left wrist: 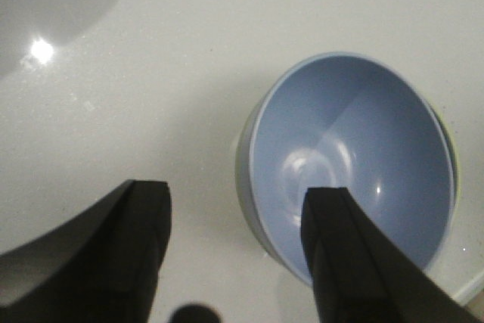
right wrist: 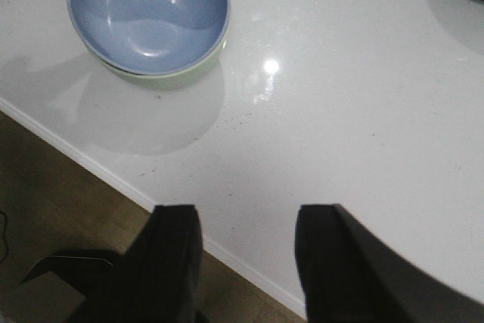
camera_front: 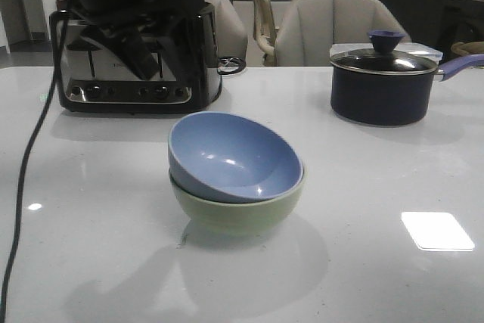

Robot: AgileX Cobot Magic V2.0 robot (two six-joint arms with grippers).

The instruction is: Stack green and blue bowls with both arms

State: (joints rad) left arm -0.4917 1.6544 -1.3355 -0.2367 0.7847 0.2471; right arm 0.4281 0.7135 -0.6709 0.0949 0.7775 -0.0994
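The blue bowl (camera_front: 231,155) sits tilted inside the green bowl (camera_front: 238,213) at mid-table (camera_front: 378,277), both otherwise empty. A lidded pan (camera_front: 382,85) stands at 2 o'clock, a toaster (camera_front: 136,54) at 11. Left claw (left wrist: 234,247) and right claw (right wrist: 246,262) hang apart, holding nothing; the right one is over the table's near edge.

Light is bright and cool, falling from overhead. The glossy white table (camera_front: 378,277) carries a bright rectangular glare patch near its front right corner and small round hotspots in both wrist views. Soft shadows spread from the stacked bowls toward the front edge. The black arm (camera_front: 128,5) at the far left is underexposed and blurred. Wrist-view fingers (left wrist: 355,262) are dark and out of focus.
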